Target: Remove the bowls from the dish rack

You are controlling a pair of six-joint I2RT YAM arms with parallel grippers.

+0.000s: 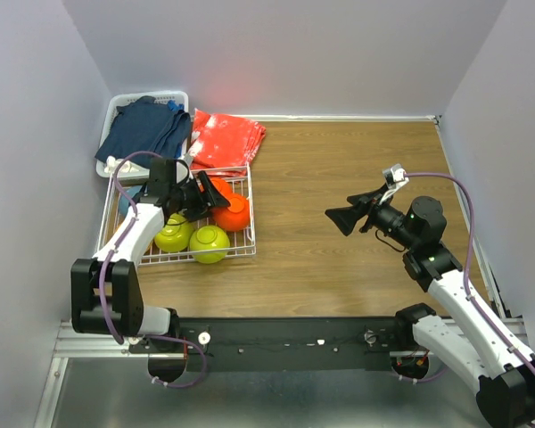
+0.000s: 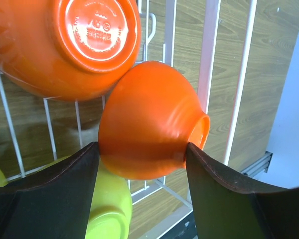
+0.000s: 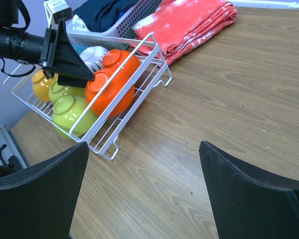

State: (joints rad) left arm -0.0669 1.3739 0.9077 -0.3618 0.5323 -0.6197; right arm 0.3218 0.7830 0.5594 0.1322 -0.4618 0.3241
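The white wire dish rack (image 1: 242, 250) stands at the table's left. My left gripper (image 1: 207, 193) reaches into it and is shut on a red-orange bowl (image 2: 149, 124), one finger on each side. A second red-orange bowl (image 2: 74, 45) lies upside down beside it. Two lime green bowls (image 1: 174, 237) (image 1: 209, 242) sit at the rack's near side. In the right wrist view the rack (image 3: 134, 64) also holds a yellow-orange bowl (image 3: 41, 85) and a white bowl (image 3: 93, 56). My right gripper (image 1: 342, 219) is open and empty above bare wood, well right of the rack.
A white plastic basket (image 1: 118, 107) of dark blue clothes stands behind the rack in the far left corner. A red-orange folded cloth (image 1: 225, 138) lies next to it. White walls close in on the left, back and right.
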